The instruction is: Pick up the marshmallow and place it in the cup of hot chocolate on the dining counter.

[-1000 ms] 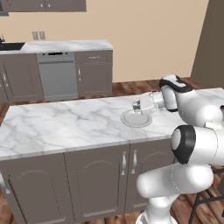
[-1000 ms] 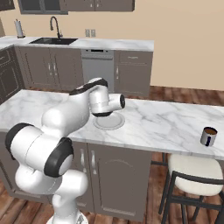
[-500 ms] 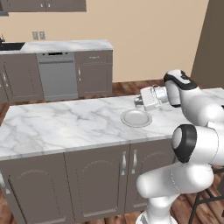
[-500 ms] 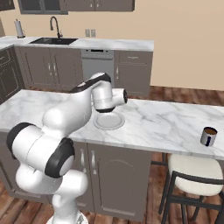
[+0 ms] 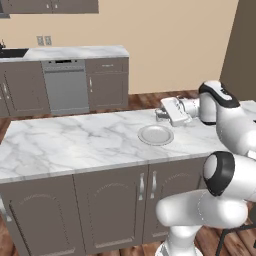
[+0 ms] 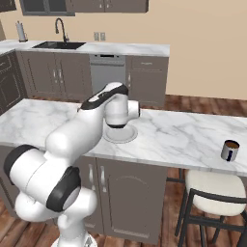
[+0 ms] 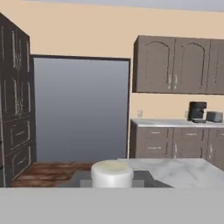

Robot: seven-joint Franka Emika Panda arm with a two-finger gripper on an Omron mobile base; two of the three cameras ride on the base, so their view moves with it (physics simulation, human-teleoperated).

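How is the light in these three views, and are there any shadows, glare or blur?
Left base view: flat, even light, no glare on the dining counter; the plate casts almost no shadow. Right base view: equally soft; the cup of hot chocolate is small but sharp. Hand view: softer, slightly blurred; the marshmallow between the finger tips looks large and pale, with a shaded underside.

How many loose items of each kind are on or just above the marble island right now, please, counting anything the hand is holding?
Plates: 1, the grey plate
Mugs: 1, the cup of hot chocolate
Marshmallows: 1, the marshmallow, gripped in the hand
Total: 3
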